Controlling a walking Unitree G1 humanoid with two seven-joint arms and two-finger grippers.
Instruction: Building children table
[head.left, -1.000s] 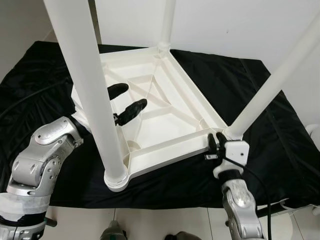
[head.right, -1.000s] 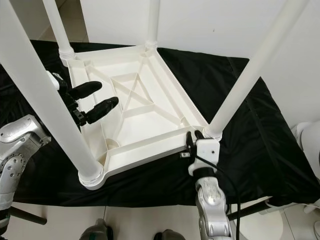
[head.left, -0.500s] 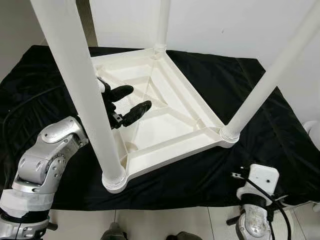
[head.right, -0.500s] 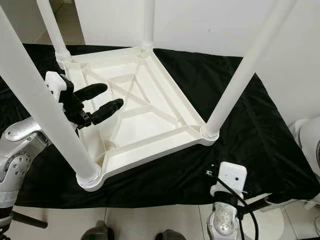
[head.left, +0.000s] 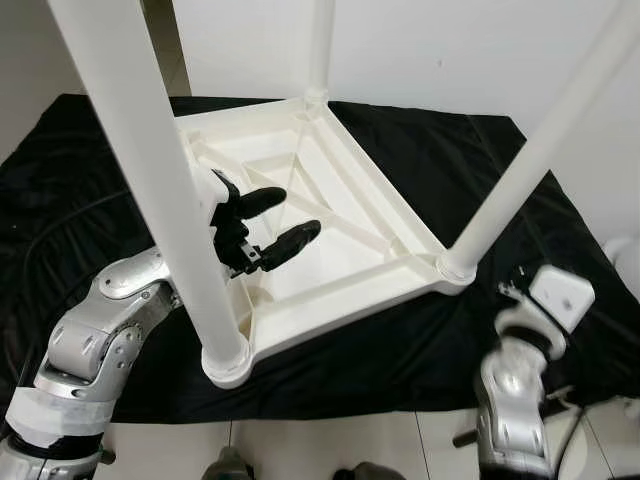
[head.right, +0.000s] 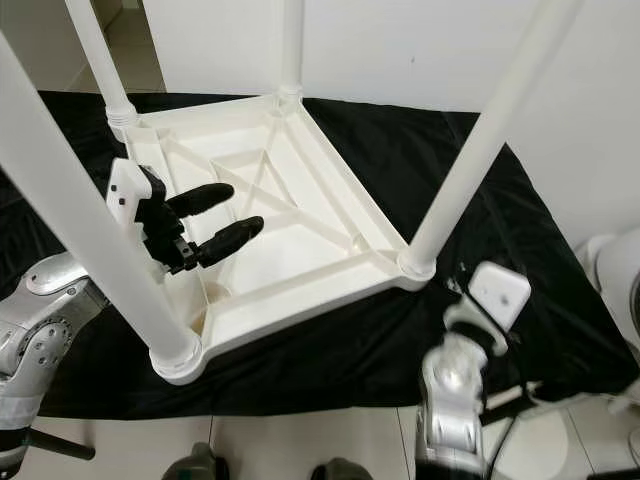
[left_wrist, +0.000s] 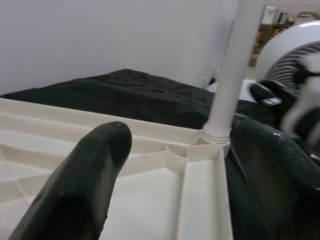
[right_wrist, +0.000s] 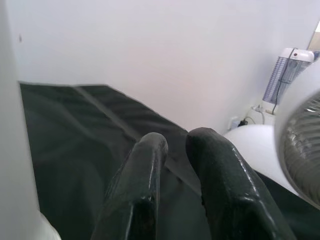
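Left eye view: left gripper (head.left: 270, 222), fingers apart, is hovering mid-frame inside the upturned table (head.left: 330, 215), likely steadying it; right gripper (right_wrist: 175, 165), fingers together, is moving.

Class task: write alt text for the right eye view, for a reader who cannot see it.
An upturned white children's table with four legs pointing up lies on a black cloth. The left gripper hovers open over its underside; the right gripper is off the table, beside the near right leg.

The white plastic table (head.left: 330, 215) lies upside down on a black cloth (head.left: 480, 180); its ribbed underside faces up; four round legs (head.left: 160, 190) stand upright at the corners.
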